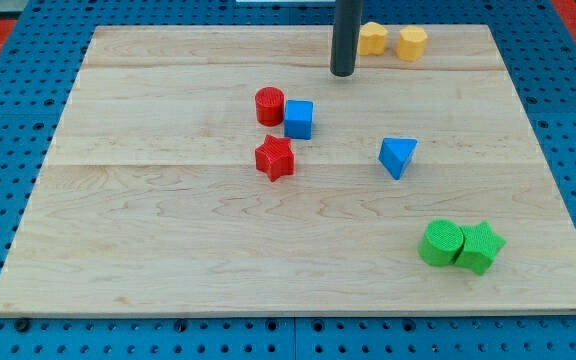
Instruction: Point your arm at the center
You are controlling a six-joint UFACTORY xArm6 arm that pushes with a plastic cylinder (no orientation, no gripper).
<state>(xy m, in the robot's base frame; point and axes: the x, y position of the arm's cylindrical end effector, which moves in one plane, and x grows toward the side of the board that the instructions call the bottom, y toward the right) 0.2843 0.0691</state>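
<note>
Standing upright near the view's top, the straight dark rod runs its long axis vertically out of the frame's upper edge, and my tip point(342, 73) rests at its lower end on the pale wooden table point(168, 250). No fingers exist on this arm; the rod ends plain and has hold of nothing.

My tip sits above the middle of the table, towards the view's top, just left of the two yellow blocks and well apart from the central cluster below it.

Eight blocks lie on the table, two of each colour. The yellow pair, a rounded yellow block point(372, 38) and a yellow hexagonal block point(412, 43), sit side by side at the top edge. The red cylinder point(269, 105) is touching or nearly touching the blue cube point(299, 119) near the table's centre, with the red star-shaped block point(275, 158) just below them. The blue triangular block point(397, 156) lies apart to the view's right. At the lower right, the green cylinder point(440, 243) touches the green star-shaped block point(480, 246).
</note>
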